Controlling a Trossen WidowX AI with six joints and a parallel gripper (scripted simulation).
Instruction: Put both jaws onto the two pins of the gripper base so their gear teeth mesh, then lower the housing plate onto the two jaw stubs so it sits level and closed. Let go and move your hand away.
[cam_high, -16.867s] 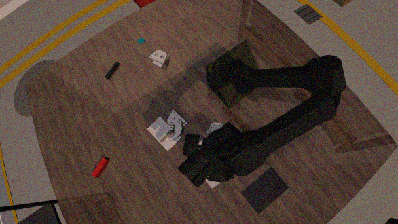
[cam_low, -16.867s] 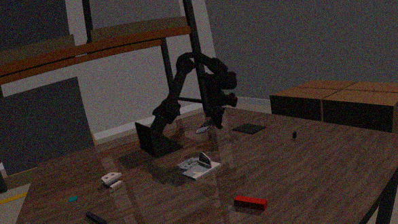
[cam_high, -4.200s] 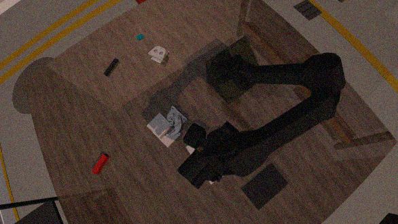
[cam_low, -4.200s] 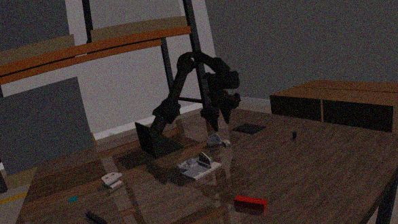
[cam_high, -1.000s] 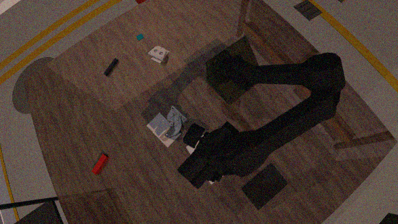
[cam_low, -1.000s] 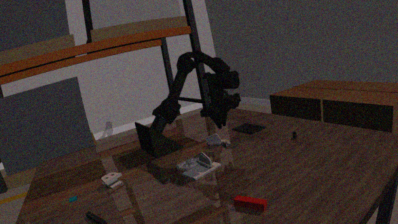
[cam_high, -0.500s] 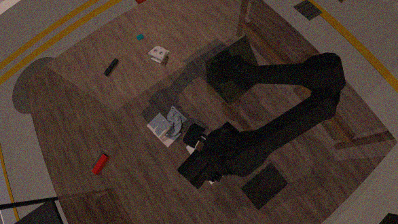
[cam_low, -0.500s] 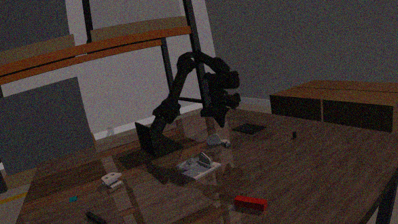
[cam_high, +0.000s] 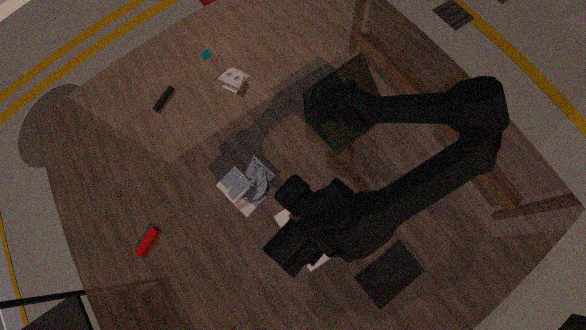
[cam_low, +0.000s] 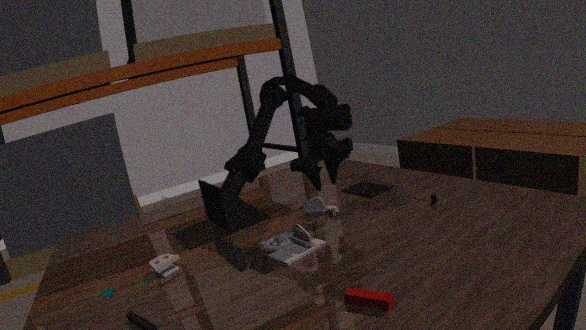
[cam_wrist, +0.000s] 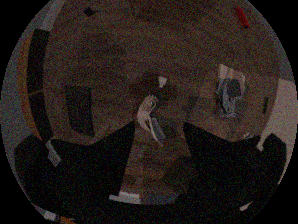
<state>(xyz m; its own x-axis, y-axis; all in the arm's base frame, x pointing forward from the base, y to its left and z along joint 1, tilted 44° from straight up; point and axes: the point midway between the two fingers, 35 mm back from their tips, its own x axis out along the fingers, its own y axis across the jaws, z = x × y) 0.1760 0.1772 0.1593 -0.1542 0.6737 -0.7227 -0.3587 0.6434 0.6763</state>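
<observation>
The pale gripper base (cam_high: 247, 207) (cam_low: 289, 261) lies mid-table; it also shows in the wrist view (cam_wrist: 223, 72). A grey jaw (cam_high: 260, 181) (cam_low: 301, 236) is at the base, its seating unclear. A loose curved jaw (cam_low: 315, 205) (cam_wrist: 145, 114) lies below my gripper (cam_low: 327, 185) (cam_wrist: 160, 125), which is open and empty, fingertips above it. In the top view my hand hides most of that jaw. The pale housing plate (cam_high: 233, 78) (cam_low: 164, 261) lies apart, near the teal piece. Whether any teeth mesh cannot be seen.
A red block (cam_high: 148, 241) (cam_low: 369, 301) (cam_wrist: 242, 17) and a black bar (cam_high: 163, 99) (cam_low: 141, 321) lie apart. A teal piece (cam_high: 206, 54) (cam_low: 108, 293) is beyond the housing plate. A dark square (cam_high: 390, 275) (cam_low: 367, 189) (cam_wrist: 80, 110) is beside my hand. A small pale patch (cam_wrist: 162, 81) shows near the loose jaw.
</observation>
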